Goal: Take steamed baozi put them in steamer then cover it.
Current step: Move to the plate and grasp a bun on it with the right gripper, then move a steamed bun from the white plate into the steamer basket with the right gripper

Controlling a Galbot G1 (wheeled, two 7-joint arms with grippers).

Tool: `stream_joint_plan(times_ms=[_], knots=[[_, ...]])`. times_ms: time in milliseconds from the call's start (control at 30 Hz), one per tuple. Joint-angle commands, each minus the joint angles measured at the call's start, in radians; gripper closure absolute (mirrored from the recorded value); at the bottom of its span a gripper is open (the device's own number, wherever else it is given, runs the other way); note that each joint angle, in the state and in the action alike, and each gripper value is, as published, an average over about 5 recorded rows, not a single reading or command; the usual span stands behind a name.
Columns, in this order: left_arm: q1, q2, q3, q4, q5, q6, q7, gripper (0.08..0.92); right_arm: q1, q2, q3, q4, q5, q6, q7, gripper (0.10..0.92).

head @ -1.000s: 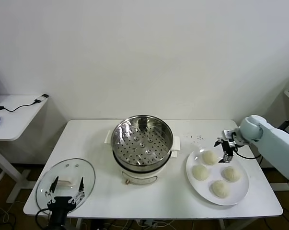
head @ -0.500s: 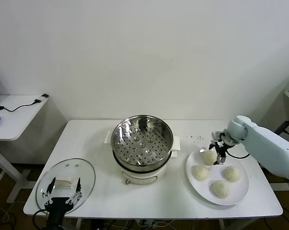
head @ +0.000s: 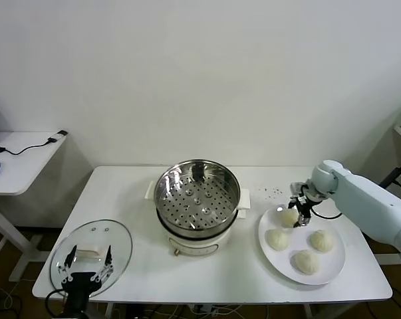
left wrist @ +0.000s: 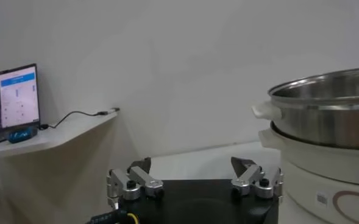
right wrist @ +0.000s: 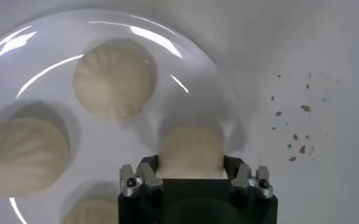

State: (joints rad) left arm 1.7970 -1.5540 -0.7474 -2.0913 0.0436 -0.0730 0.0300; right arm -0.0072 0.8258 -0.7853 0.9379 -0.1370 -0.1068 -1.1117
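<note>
From the head view, your steamer [head: 197, 199] holds nothing, the cover [head: 91, 255] lies on the table [head: 140, 199], all four baozi [head: 300, 239] sit on the plate [head: 333, 266]; left wrist view: left gripper [left wrist: 194, 182] spread, idle; right wrist view: right gripper [right wrist: 191, 176] clenched around one baozi [right wrist: 190, 151]; everything remains undone.

I see the round steamer pot [head: 197, 197] as shiny stainless steel, its perforated tray mirror-bright, on a smooth white base that looks like plastic. The round lid [head: 91, 251] is clear glossy glass with a thin metal rim. The four cream-white buns [right wrist: 113, 79] look matt and soft, with fine pleated ridges on top. They sit on a flat white plate [right wrist: 185, 73], glossy enough to throw bright streaks of light. The white table [head: 140, 266] under everything reads as smooth and matt.
</note>
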Motion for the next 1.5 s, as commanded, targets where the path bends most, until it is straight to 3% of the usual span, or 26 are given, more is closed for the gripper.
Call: stream_joint_plan(times_ms=[33,333,600,1000,1500], knots=[[0.000,0.000,0.001,0.000,-0.002,0.001,0.000,0.177,0.009,0.007,-0.002,-0.008,0.002,0.001,0.003,0.338],[-0.001,0.003,0.001,-0.005,-0.002,0.006,0.001,0.177,0.336,0.016,-0.238,0.054,0.145,0.164,-0.050,0.338],[0.006,0.004,0.000,-0.014,-0.001,0.011,0.001,0.177,0.685,0.160,-0.475,0.075,0.230,0.391,-0.118,0.336],[0.015,0.016,0.011,-0.012,0.006,0.020,0.000,0.177,0.737,0.460,-0.425,0.085,-0.006,0.671,-0.099,0.331],[0.033,0.028,0.003,-0.018,-0.003,0.024,-0.008,0.177,0.492,0.593,-0.337,0.129,-0.352,0.818,-0.027,0.324]])
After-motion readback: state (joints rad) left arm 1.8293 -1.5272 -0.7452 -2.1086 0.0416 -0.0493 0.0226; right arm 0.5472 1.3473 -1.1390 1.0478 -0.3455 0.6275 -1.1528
